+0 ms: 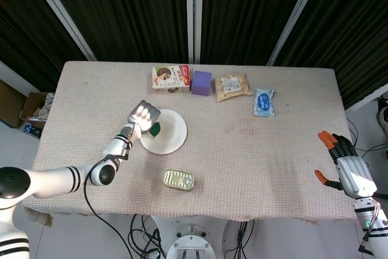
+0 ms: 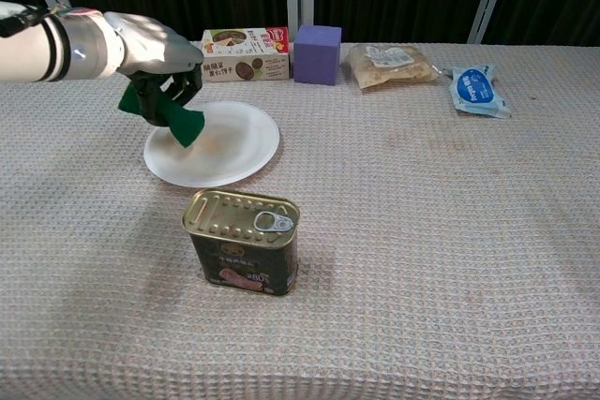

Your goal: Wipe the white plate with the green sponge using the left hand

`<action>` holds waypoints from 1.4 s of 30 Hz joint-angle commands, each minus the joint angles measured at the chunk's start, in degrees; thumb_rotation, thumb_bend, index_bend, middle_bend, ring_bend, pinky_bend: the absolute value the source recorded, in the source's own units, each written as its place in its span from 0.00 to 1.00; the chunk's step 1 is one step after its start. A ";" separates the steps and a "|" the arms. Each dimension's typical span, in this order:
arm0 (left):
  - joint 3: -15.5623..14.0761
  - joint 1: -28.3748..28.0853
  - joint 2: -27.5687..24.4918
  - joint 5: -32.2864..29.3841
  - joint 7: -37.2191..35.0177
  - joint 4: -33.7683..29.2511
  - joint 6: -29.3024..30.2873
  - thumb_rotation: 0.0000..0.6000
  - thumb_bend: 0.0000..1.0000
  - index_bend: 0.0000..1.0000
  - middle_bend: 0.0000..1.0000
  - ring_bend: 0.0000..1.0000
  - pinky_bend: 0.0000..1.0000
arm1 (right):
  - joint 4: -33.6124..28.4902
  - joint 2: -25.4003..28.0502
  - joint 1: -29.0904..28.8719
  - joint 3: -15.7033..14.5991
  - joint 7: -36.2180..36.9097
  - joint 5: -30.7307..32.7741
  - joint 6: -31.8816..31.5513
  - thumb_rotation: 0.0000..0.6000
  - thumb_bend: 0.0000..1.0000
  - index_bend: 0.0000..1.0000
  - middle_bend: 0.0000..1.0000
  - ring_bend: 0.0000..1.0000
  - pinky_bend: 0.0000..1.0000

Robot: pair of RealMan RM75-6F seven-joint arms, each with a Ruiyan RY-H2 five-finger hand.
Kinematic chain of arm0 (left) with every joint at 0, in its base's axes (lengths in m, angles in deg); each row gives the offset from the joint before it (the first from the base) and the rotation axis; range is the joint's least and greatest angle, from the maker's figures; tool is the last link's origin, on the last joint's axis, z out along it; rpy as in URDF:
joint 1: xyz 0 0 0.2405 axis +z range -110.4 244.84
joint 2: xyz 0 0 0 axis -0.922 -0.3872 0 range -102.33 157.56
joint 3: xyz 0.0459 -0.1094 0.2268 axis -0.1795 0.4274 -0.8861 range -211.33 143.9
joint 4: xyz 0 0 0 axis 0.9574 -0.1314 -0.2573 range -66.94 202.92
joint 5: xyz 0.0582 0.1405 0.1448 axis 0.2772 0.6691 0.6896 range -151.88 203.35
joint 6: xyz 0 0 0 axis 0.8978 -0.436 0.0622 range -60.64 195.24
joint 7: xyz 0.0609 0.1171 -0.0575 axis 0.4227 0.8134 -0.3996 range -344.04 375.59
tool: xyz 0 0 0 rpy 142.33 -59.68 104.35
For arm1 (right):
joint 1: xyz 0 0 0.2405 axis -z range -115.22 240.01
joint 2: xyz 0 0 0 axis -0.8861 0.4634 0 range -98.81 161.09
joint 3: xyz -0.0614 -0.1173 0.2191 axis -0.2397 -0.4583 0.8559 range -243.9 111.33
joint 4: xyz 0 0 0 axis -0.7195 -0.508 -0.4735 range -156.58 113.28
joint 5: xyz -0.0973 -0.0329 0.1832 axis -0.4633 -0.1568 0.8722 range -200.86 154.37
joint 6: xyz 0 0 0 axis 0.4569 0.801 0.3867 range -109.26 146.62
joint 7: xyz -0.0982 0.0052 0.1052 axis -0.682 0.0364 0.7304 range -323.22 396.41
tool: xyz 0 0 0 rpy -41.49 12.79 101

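Fingers of the left hand [image 2: 155, 58] are curled down tight around the green sponge [image 2: 169, 115], gripping it around its middle while the lower corner hangs over the left part of the white plate [image 2: 239, 152]. In the chest view that corner sits right at the plate's surface; whether it actually touches, I cannot tell. From the head view the left hand [image 1: 144, 116] covers the plate's upper-left rim [image 1: 176, 141], with just a sliver of the sponge [image 1: 156, 128] peeking out beneath it. The left forearm runs back from there toward the table's near-left corner.

Over on the other side, the right hand [image 1: 347, 165] hangs off the table's right edge, fingers spread apart, orange tips showing, holding nothing. It shows only in the head view.

Now the plate's neighbours. Just in front of it stands a tin can [image 2: 244, 241] with a ring-pull lid, near but apart from the plate. Behind the plate, along the far side of the woven table cover [image 2: 450, 231], there is a row of 4 items: a printed food box [image 2: 244, 53], a purple cube [image 2: 318, 53] touching or very nearly touching the box's right end, a clear bag of brownish snacks [image 2: 389, 65], and a blue and white packet [image 2: 476, 91] furthest right. All 4 sit well apart from the hand and sponge. A faint yellowish smear shows at the plate's centre.
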 commanded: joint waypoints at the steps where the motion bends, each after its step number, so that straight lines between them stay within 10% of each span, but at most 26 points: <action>1: -4.76 -7.03 4.66 -11.24 8.30 2.22 2.61 1.00 0.42 0.70 0.66 0.64 0.43 | 0.03 -0.01 0.04 0.01 0.01 0.13 0.07 1.00 0.19 0.03 0.07 0.00 0.00; 16: -4.58 -12.20 3.35 -16.66 9.10 -2.10 6.72 1.00 0.42 0.71 0.67 0.64 0.43 | 0.55 -0.22 0.08 0.04 0.49 0.40 0.39 1.00 0.19 0.03 0.07 0.00 0.00; 31: -8.09 -16.60 11.05 -26.14 14.22 8.96 2.11 1.00 0.43 0.71 0.67 0.64 0.43 | 1.68 -0.26 0.55 0.03 1.78 1.09 0.51 1.00 0.19 0.03 0.07 0.00 0.00; 42: -6.44 -14.82 3.79 -20.84 7.36 1.93 4.13 1.00 0.43 0.71 0.68 0.64 0.43 | 1.77 -0.24 0.80 0.13 1.91 0.76 -0.16 1.00 0.19 0.03 0.07 0.00 0.00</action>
